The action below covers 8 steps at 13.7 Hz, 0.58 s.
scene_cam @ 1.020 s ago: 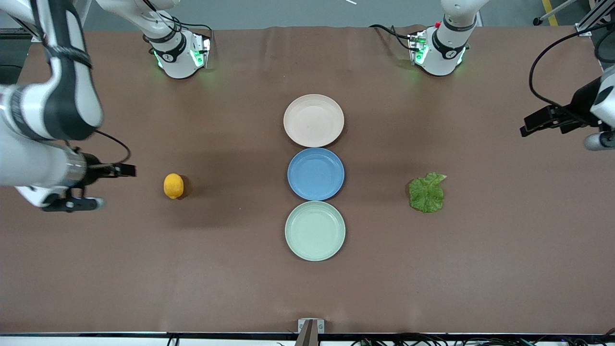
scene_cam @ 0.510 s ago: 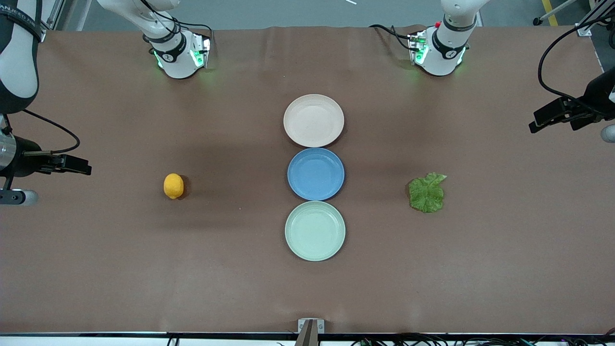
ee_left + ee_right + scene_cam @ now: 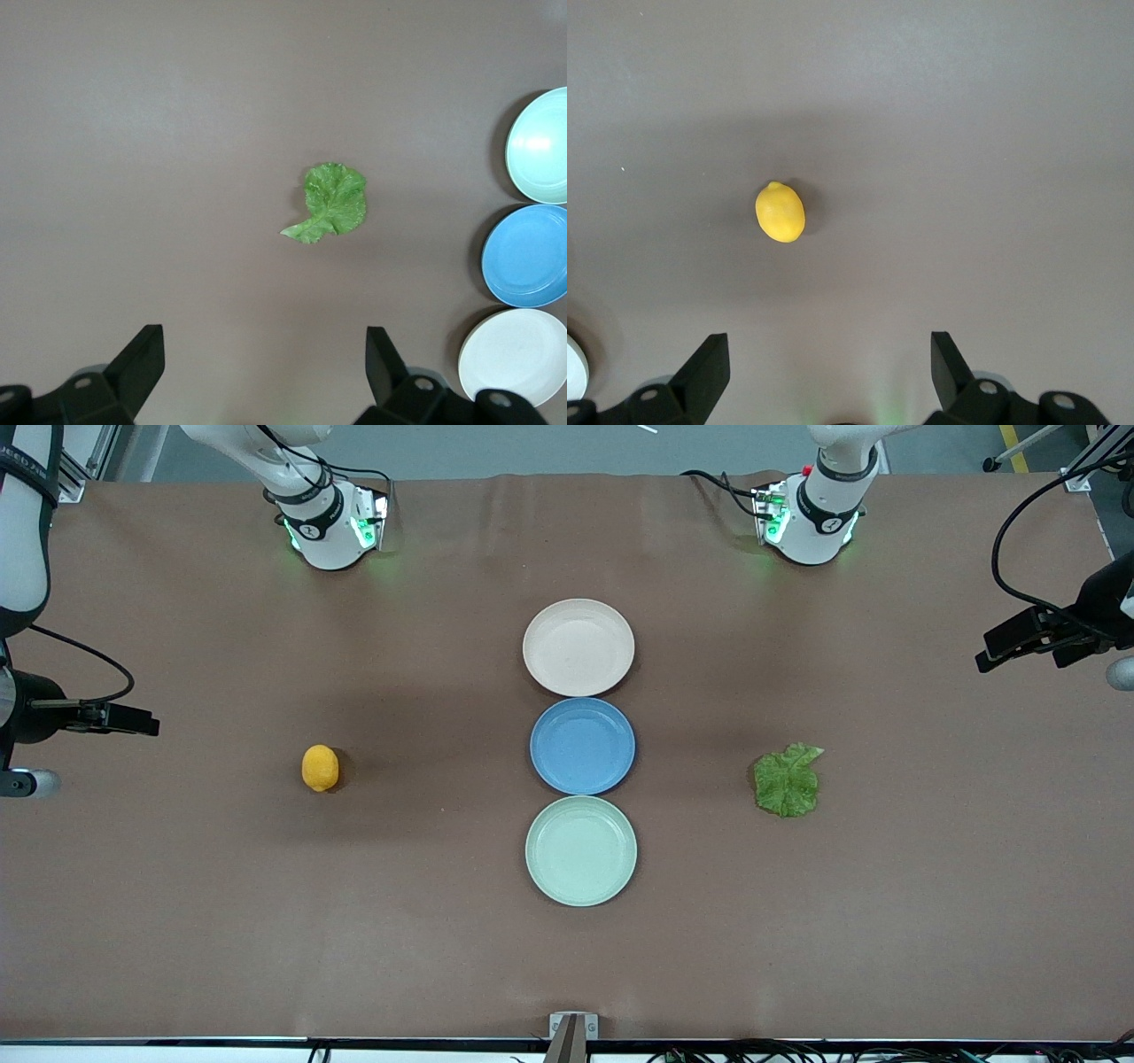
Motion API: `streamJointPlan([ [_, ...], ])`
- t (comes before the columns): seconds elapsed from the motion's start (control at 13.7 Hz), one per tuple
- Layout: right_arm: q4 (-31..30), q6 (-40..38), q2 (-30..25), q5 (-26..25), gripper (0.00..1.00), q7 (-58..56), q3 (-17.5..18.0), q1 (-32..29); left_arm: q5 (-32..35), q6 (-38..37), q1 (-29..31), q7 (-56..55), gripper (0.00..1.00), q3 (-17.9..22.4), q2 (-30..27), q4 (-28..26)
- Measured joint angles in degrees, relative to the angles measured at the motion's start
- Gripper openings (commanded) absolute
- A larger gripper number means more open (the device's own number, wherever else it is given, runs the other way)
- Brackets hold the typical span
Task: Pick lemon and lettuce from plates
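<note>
The lemon (image 3: pixel 320 768) lies on the bare table toward the right arm's end, also in the right wrist view (image 3: pixel 780 212). The lettuce (image 3: pixel 787 780) lies flat on the table toward the left arm's end, also in the left wrist view (image 3: pixel 332 202). The beige-pink plate (image 3: pixel 578 646) and the mint plate (image 3: pixel 580 850) are empty. My right gripper (image 3: pixel 142 724) (image 3: pixel 830 363) is open and empty, high over the table's end, apart from the lemon. My left gripper (image 3: pixel 997 651) (image 3: pixel 266 363) is open and empty, high over its end, apart from the lettuce.
A blue plate (image 3: pixel 582 745) sits empty between the two plates in a row down the table's middle. All three plates show in the left wrist view: mint (image 3: pixel 540 146), blue (image 3: pixel 530 257), beige-pink (image 3: pixel 514 354). The arms' bases (image 3: pixel 328 522) (image 3: pixel 811 518) stand at the table's back edge.
Both grippers have drawn outward toward their own ends of the table, the right one farther. The lemon, lettuce and plates have not moved.
</note>
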Motion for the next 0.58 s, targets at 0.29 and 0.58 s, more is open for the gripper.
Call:
streamJointPlan([
  [0.29,-1.86,1.17,-2.59,0.0,1.0,-0.32,0.45,0.02,0.0,-1.05,-13.92,0.0,1.0,13.01,-0.75,0.17],
  [0.58,-16.6,8.76,-14.5,-0.01,1.0,-0.67,0.92,0.07,0.0,-1.34,-14.4,0.0,1.0,13.46,-0.96,0.18],
])
